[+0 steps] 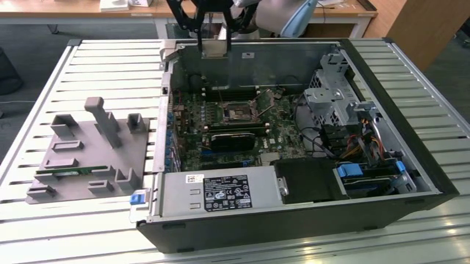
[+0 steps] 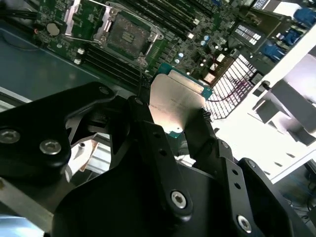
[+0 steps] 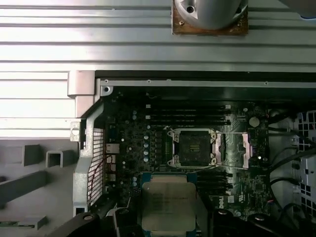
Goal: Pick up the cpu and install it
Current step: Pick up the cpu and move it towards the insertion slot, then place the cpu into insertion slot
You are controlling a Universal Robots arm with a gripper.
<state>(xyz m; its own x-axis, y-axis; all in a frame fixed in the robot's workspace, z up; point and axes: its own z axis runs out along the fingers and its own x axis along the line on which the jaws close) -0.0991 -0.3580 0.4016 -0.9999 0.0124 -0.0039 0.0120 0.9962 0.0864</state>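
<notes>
In the exterior view, an open computer case (image 1: 433,181) lies on a slatted metal table (image 1: 110,66). Inside it are the motherboard (image 1: 283,137), the cpu socket (image 1: 239,114) and, just on the near side of the socket, a black finned block (image 1: 235,140). A power supply (image 1: 220,192) sits along the near wall and a drive cage (image 1: 331,102) towards the exterior view's right. On the exterior view's left of the case, a grey plastic fixture (image 1: 88,159) holds a green memory stick (image 1: 66,171) in one of its near slots. The gripper (image 1: 213,39) hangs over the case's far wall, clamped on the cpu (image 1: 213,50). Its upper part is cut off by the frame's edge.

In the second wrist view, the cpu (image 2: 177,98) shows its dull silver top. It is pinched on two opposite edges by the black fingers (image 2: 148,133), which hide part of it. Beyond it the cpu socket (image 2: 129,35) lies with its load plate (image 2: 81,15) swung open, next to the memory slots (image 2: 113,61). The fixture (image 2: 291,108) is washed out and hard to make out.

In the first wrist view, the cpu (image 3: 169,200) hovers over the board near the cpu socket (image 3: 193,148) and apart from it. One of its edges is cut by the frame. The load plate (image 3: 237,148) lies open beside the socket, and the fixture (image 3: 29,168) stands outside the case wall (image 3: 89,148).
</notes>
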